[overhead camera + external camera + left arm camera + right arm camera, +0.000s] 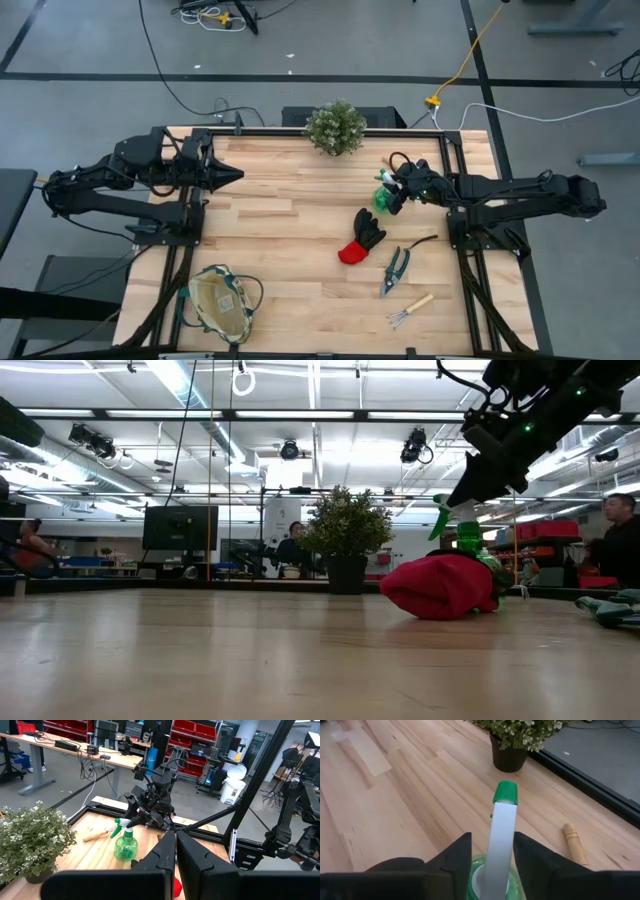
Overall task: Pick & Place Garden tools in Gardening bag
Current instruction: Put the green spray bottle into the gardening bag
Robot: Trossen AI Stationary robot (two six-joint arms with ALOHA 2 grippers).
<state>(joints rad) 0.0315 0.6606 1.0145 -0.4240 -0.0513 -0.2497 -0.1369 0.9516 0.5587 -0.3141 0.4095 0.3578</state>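
Note:
The green spray bottle (pixel 383 195) stands upright on its base at the table's far right, its white sprayer head (pixel 504 820) rising between the fingers of my right gripper (pixel 492 865), which is closing on it. The black-and-red glove (pixel 362 238), the pruning shears (pixel 397 268) and a wooden-handled mini rake (pixel 410 310) lie flat on the wood nearer the front. The tan gardening bag (pixel 222 303) sits open at the near left. My left gripper (pixel 235 174) is shut and hovers level at the far left, holding nothing. My right gripper is closing around the spray bottle's white sprayer head, one finger on each side. The fingers slant down at it from the table's right side. The bottle stays upright with its base (pixel 125 856) on the table.
A bushy potted plant (pixel 335 127) stands at the far edge, close to the bottle. A second wooden handle (pixel 575 845) lies on the table beside the bottle. Bare wood stretches between the glove and the bag. People sit in the room beyond the table.

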